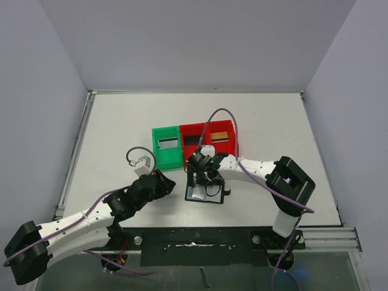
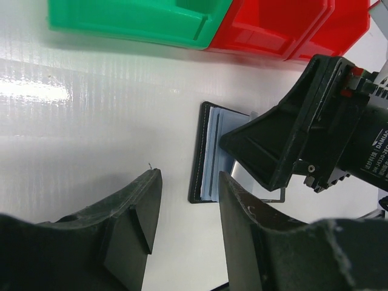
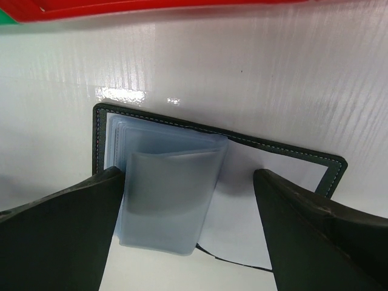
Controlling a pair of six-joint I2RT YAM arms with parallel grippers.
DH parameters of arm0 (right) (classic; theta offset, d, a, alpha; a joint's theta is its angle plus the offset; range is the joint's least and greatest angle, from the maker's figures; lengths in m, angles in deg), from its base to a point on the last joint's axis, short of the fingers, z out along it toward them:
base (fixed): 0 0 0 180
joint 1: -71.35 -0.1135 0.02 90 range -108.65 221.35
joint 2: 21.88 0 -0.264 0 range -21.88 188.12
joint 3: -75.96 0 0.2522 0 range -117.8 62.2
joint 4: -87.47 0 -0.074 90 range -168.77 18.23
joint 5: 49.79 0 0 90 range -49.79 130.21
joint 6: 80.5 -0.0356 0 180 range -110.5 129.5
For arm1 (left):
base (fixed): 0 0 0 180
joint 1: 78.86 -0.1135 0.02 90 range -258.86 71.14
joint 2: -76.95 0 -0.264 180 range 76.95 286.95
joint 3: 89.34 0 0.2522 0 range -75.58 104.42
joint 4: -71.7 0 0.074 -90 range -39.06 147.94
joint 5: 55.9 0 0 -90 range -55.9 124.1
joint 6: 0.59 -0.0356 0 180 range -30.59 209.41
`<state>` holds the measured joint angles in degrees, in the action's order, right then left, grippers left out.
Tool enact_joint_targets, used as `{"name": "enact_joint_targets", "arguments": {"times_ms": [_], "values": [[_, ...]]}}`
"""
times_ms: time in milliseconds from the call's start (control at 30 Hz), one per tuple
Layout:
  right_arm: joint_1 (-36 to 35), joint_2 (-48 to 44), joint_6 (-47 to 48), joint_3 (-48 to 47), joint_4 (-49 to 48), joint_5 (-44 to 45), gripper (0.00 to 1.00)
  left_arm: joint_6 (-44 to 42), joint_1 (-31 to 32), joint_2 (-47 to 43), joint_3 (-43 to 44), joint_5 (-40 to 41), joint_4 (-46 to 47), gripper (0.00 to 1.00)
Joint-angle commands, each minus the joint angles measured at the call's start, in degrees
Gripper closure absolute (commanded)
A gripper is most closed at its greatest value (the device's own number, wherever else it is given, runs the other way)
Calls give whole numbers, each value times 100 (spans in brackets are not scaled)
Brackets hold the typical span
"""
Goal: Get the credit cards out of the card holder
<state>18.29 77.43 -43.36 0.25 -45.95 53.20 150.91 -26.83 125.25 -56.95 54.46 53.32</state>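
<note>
From above, three bins stand in a row on the table (image 1: 121, 133). The green bin (image 1: 167, 160) holds the silvery-grey card (image 1: 168, 143), the middle red bin (image 1: 193, 128) holds something dark that looks like the black card (image 1: 191, 140), and the right-hand red bin (image 1: 224, 126) holds the gold card (image 1: 219, 136). The card holder (image 1: 203, 194) lies open on the table just in front of the bins. The right gripper (image 1: 206, 176) hangs over it, and the left gripper (image 1: 162, 182) sits just beside its left edge.

In the left wrist view, the left gripper's jaws stand partly apart with nothing between them. The near edge of the open holder shows past the fingertips. I cannot tell whether the right-hand finger touches it. The right gripper's black body hides the far half of the holder.

In the right wrist view, the right gripper's fingers (image 3: 60, 236) are spread wide and released, one on each side of the holder's plastic sleeves (image 3: 170, 194). The left finger is right against the sleeves, and nothing is gripped. The sleeves look pale grey-blue and see-through, and no card shows inside them.

With a card in each bin and none visible in the sleeves, the task looks finished or very nearly so. What seems left is to make sure no pocket hides another card, then draw both arms back
</note>
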Motion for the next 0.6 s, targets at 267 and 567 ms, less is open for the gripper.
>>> {"name": "enact_joint_targets", "arguments": {"times_ms": [267,567], "values": [[99,-359,269,347,-786,-558,33,-184,-26,-226,-133,-153,438,59],[712,-1079,282,1449,-2047,-1732,53,-483,-9,248,18,-597,1008,59]]}}
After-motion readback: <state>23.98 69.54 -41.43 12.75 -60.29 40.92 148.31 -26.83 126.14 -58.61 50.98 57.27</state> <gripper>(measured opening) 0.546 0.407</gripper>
